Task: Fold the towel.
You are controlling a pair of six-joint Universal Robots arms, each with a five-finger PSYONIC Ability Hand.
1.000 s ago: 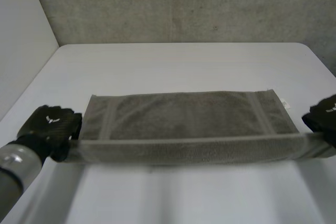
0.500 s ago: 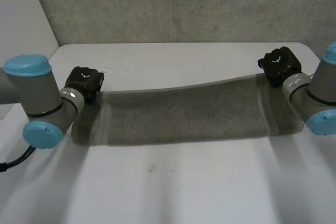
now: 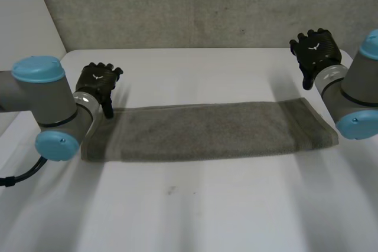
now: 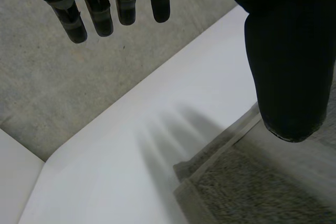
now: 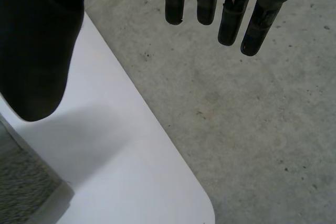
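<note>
Your left hand [image 3: 99, 81] and right hand [image 3: 315, 48] hang open and empty just beyond the far corners of the grey folded terry towel [image 3: 207, 131], which lies stretched crosswise on the white table [image 3: 195, 205], one end by each hand.

The white table [image 3: 201, 210] has rounded far corners. A grey towel [image 3: 207, 133] lies flat on it, folded into a long narrow band. The band runs from side to side across the table's middle, roughly parallel to the far edge.
</note>
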